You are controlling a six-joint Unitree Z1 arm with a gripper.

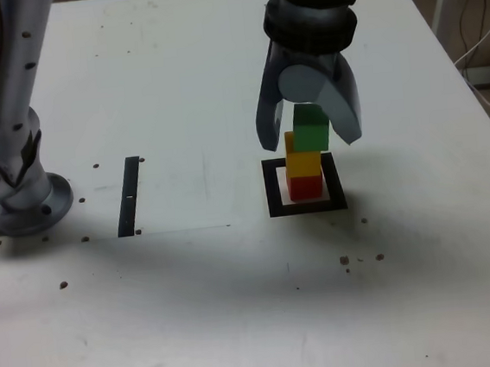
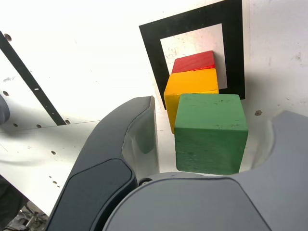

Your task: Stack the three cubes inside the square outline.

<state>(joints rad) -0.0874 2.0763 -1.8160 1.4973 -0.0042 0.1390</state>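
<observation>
**Three-cube tower stands in the square as pincer straddles its top**

A red cube (image 1: 305, 186) sits on the pale centre of the square outline (image 1: 272, 190), right of the desk's middle in the exterior view. A yellow cube (image 1: 302, 154) rests on it, and a green cube (image 1: 311, 128) tops the column. The stack's long axis runs straight up from the desk (image 1: 239, 305), though the blocks are not flush: in the exterior view the green cube sits shifted a little to the right of the yellow one, and the wrist view shows the green cube (image 2: 211, 132) overhanging the yellow cube (image 2: 190, 84) on one side, with a strip of the red cube (image 2: 195, 61) visible beyond both. The black frame (image 2: 156, 53) lies square to the stack's faces, near enough.

The pincer (image 1: 309, 129) points down over the tower, its two dark-grey jaws spread wide and flanking the green cube. In the wrist view, a clear gap shows between one jaw and the cube's side; on the other side the pictures do not settle whether jaw and cube touch.

A thin black strip (image 1: 130, 195) lies flat on the desk well to the left of the square in the exterior view, its length running from near to far. The arm's grey base (image 1: 21, 201) stands at the desk's left edge.
</observation>
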